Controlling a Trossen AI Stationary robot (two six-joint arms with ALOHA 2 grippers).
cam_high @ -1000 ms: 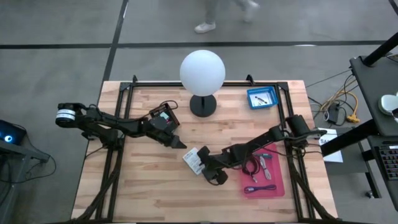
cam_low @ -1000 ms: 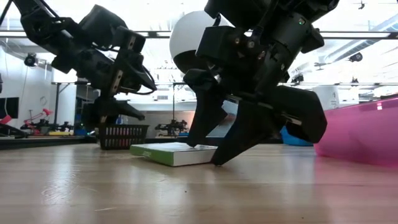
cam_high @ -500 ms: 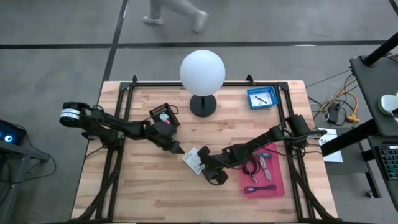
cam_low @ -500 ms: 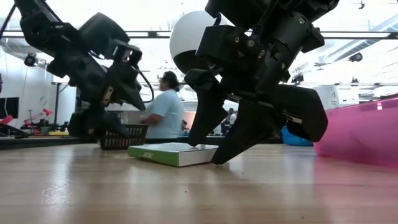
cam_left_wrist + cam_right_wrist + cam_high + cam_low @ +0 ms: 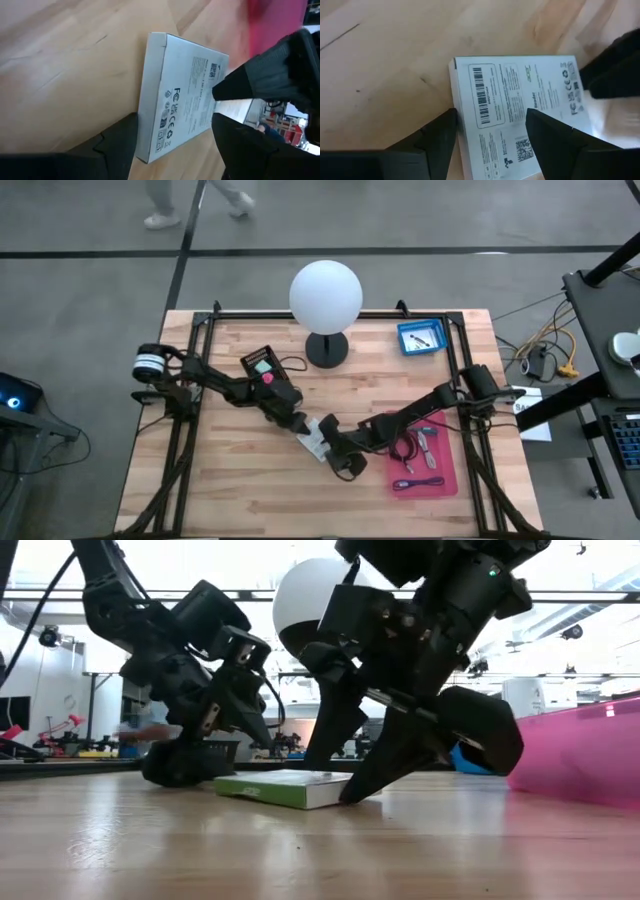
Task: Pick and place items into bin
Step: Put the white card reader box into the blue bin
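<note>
Jaws of the left gripper wide, now moved in from the left to one end of the white printed card. Jaws of the right gripper also wide, astride the other end. Card flat on the worktop, not yet lifted; pink bin beside. Probably a two-sided pickup.

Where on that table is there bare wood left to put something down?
The near left corner is bare, below the left arm. So is the near strip in front of the white box. It is crowded in the middle, where both arms meet at the box, around the lamp, and on the right by the pink bin.
</note>
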